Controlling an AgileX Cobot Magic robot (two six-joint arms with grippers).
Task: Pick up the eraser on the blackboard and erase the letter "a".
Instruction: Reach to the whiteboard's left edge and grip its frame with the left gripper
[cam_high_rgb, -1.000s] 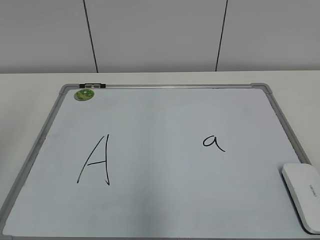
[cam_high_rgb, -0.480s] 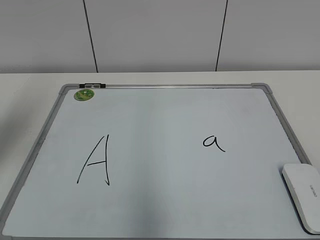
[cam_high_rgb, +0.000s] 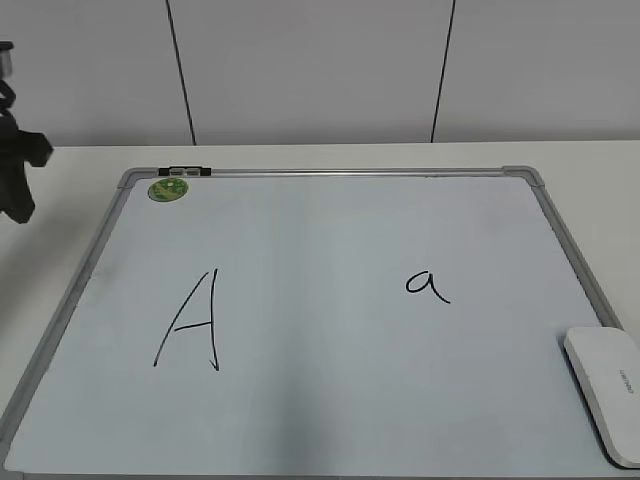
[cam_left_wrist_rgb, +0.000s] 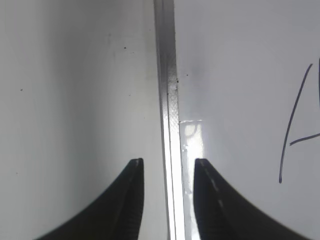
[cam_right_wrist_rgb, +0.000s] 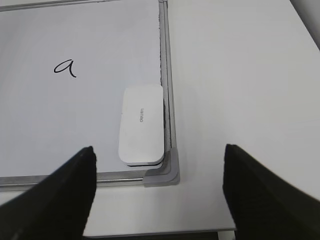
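Right wrist view, eraser (cam_right_wrist_rgb: 142, 125) between spread right gripper (cam_right_wrist_rgb: 159, 192) fingers, untouched

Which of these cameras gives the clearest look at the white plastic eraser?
The right wrist view: the white rounded plastic eraser appears whole, lying in the whiteboard's corner. The exterior view cuts it off at the frame's edge. The left wrist view misses it.

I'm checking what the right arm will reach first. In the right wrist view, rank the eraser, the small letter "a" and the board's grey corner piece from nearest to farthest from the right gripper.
From the right gripper, jaws wide open:
1. Grey corner piece, just ahead, between the fingers.
2. Eraser, just beyond, against the whiteboard frame.
3. Letter "a", farthest, up and left.
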